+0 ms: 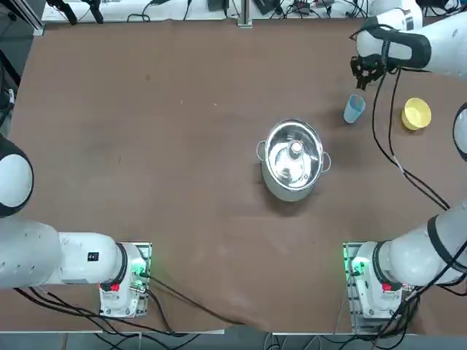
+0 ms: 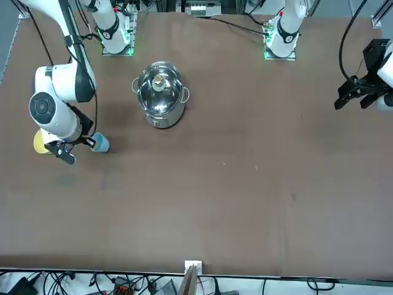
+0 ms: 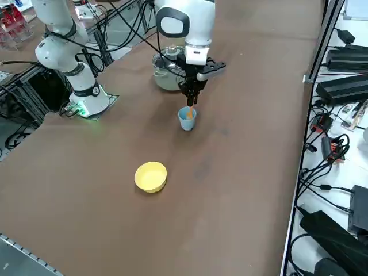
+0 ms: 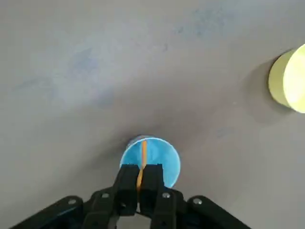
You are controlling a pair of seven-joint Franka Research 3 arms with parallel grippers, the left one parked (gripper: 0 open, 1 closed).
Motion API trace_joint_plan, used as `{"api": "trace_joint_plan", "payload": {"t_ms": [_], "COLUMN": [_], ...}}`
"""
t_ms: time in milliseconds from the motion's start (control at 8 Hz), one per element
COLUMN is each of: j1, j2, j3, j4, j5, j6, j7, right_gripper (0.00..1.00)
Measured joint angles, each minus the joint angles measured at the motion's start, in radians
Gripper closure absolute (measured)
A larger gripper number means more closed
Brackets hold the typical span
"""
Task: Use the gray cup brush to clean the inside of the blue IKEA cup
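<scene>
Top view: the right gripper [image 1: 367, 73] hangs at about 1 o'clock from the steel pot [image 1: 292, 159], just above the blue IKEA cup [image 1: 354, 109], which stands on the tabletop [image 1: 146, 146] between the pot and the yellow bowl [image 1: 416, 114] at its 3 o'clock. The brush itself does not show here, nor whether the cup is upright or leaning.

Front view: the blue IKEA cup [image 2: 99, 144] sits just beside the gripper [image 2: 66, 150], with the yellow bowl [image 2: 40, 141] half hidden behind the arm. Something small and dark with an orange trace sits at the cup's mouth, but this view does not settle how deep it goes.

Right side view: the gripper [image 3: 190, 99] is straight above the cup [image 3: 187, 118], and the gray cup brush [image 3: 190, 110], an orange stick, runs down from it into the cup's mouth. The yellow bowl [image 3: 150, 176] lies well apart at 7 o'clock from the cup.

Right wrist view: the gripper [image 4: 140, 183] has its fingers together, clamped on the brush [image 4: 142, 160], whose stem reaches into the open cup [image 4: 151, 160].

To scrub well, I judge the brush should stay near vertical and circle gently against the wall; the light cup is unheld, so sideways force could tip or slide it.
</scene>
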Motion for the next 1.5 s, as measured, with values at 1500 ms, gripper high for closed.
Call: {"api": "trace_joint_plan", "payload": {"t_ms": [1500], "j1": [-0.009], "j2": [0.001], "j3": [-0.017], "j4": [0.017], "j5": [0.001], "j6": [-0.124], "j7": [0.038], "right_gripper": [0.95]}}
